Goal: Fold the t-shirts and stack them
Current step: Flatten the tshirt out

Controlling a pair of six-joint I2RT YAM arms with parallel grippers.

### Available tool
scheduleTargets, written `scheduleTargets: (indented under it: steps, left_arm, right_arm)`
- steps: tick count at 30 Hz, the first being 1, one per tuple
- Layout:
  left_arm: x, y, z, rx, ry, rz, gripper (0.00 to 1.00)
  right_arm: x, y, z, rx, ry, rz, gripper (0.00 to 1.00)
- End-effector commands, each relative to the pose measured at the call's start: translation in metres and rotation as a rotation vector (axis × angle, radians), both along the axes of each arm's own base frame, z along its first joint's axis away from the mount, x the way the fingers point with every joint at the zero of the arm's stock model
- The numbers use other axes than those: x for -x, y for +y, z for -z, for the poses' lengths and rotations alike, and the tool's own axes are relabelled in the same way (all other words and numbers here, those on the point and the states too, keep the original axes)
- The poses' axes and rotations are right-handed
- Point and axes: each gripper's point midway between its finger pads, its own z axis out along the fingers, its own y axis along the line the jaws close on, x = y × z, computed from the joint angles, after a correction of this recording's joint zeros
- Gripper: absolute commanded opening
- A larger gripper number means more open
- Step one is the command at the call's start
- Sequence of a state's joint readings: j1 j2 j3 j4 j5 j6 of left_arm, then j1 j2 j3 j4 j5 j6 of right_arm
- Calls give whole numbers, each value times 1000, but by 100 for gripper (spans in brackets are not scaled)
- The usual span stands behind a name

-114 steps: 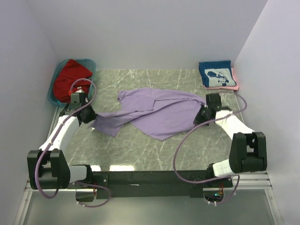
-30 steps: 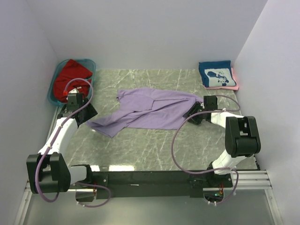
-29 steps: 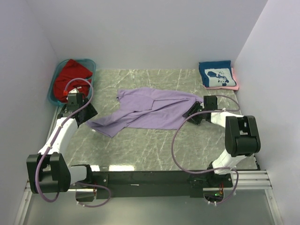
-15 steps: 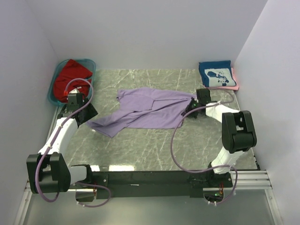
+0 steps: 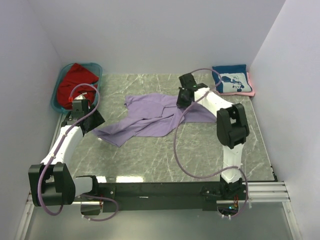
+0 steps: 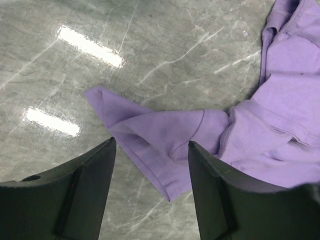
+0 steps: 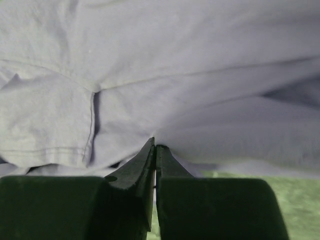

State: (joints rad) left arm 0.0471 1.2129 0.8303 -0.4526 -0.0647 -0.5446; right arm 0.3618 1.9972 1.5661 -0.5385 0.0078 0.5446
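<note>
The lavender t-shirt (image 5: 145, 119) lies crumpled across the middle of the table. My right gripper (image 5: 183, 99) is shut on its right part and holds that cloth lifted over the shirt's back edge. In the right wrist view the jaws (image 7: 156, 146) pinch a fold of the pale purple cloth (image 7: 175, 75). My left gripper (image 5: 94, 121) stands open at the shirt's left end. In the left wrist view a sleeve (image 6: 165, 134) lies between its fingers (image 6: 150, 142), untouched. A red t-shirt (image 5: 75, 80) fills the tub. The folded navy t-shirt (image 5: 229, 79) rests on the pink one (image 5: 250, 86).
The teal tub (image 5: 96, 65) sits at the back left corner by the wall. The navy and pink stack is at the back right corner. Purple cables loop off both arms. Bare marble (image 5: 150, 160) shows in front of the shirt.
The right gripper shut on the shirt's right edge, then carried it left and toward the back, pulling the cloth over itself. The left arm stayed nearly still and its gripper opened.
</note>
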Motion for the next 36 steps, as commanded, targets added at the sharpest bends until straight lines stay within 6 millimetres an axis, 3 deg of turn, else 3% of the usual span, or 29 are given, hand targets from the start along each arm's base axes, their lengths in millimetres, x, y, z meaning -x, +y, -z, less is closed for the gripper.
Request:
scheduleTargets:
  steps: [1,2,7,12,18,21,23,27,36]
  left_arm:
    - [-5,-3,-4,17,-25,11,65]
    - [-5,-3,-4,19,-28,13,65]
    - [-5,-5,-2,24,-19,19,65]
    - [-5,-7,-1,32,-19,27,65]
    - [-5,-7,0,34,-16,27,65]
    - [-5,-6,-1,34,-18,25,65]
    - [-5,-7,-1,34,-19,25,65]
    - [-5,-6,-2,32,-22,23,65]
    - [-4,-5,-1,27,-18,17,65]
  right_arm:
    - [-9,10,-9,46,6,-30,8]
    - [-9,20,0,45,25,-54,16]
    - [-14,72,-5,-71,-11,-225,36]
    - [-8,93,-10,-178,-15,-296,52]
    - [7,75,-48,-285,-126,-245,53]
    - [16,50,-55,-394,-143,-152,52]
    - [22,31,-49,-461,-153,-94,52]
    - [33,15,-39,-548,-134,9,56]
    - [33,16,-15,-682,-85,174,64]
